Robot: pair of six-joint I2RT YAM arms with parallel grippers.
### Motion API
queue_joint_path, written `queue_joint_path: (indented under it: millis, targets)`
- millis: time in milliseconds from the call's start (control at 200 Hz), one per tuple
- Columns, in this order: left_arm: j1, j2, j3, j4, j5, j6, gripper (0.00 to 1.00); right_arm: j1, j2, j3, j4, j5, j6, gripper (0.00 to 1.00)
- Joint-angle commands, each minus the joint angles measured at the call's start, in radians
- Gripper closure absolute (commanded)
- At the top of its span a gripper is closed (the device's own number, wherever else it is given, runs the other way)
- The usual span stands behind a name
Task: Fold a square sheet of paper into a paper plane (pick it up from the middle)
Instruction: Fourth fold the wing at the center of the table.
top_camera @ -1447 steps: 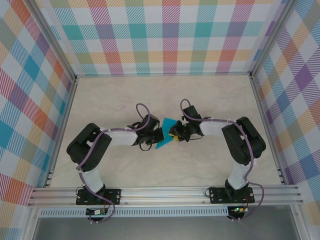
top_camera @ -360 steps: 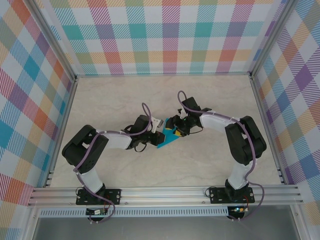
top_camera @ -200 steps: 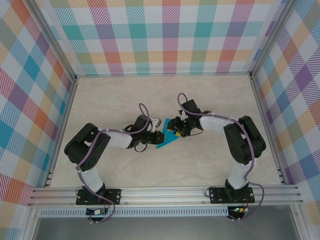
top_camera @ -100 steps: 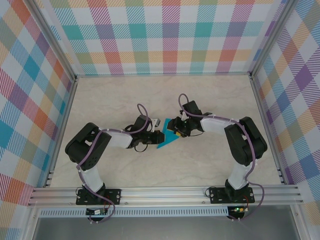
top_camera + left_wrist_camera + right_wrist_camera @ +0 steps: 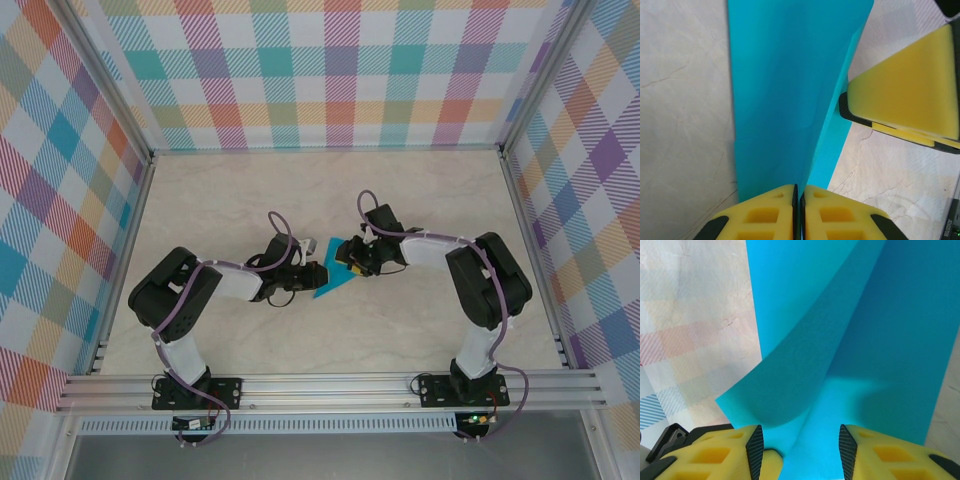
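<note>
Fingers: left gripper (image 5: 799,195) clamped on paper (image 5: 780,90) | right gripper (image 5: 800,445) parted astride paper

Robot arms: two are counted, the left arm (image 5: 225,280) and the right arm (image 5: 450,250).
Grippers: two are counted, the left gripper (image 5: 313,272) and the right gripper (image 5: 346,262).
Yellow finger pads (image 5: 765,212): two are seen on each gripper.
Paper: one teal sheet of paper (image 5: 333,284) is counted.
Tables: one marbled table (image 5: 420,190) is counted.
Checked walls (image 5: 330,80): three are counted.
Purple cables (image 5: 285,215): one is seen on each arm, two in all.
</note>
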Motion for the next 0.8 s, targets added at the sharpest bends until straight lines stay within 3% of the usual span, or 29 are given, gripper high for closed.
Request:
queue_joint_path:
  millis: [0,290,520,795]
  targets:
    - [0.011,-0.028,-0.014,0.031,-0.001,-0.017,0.88,0.004,0.023,0.037,-0.01,-0.009,0.005,0.55]
    - [0.013,-0.012,-0.008,0.044,0.025,-0.038,0.84,0.005,0.061,0.063,-0.037,-0.016,-0.004,0.56]
    - [0.018,-0.035,0.003,0.021,0.044,-0.075,0.59,0.004,0.081,0.077,-0.067,-0.01,-0.012,0.53]
    - [0.042,-0.159,-0.002,-0.094,-0.021,-0.077,0.49,0.004,0.093,0.09,-0.112,0.011,-0.016,0.5]
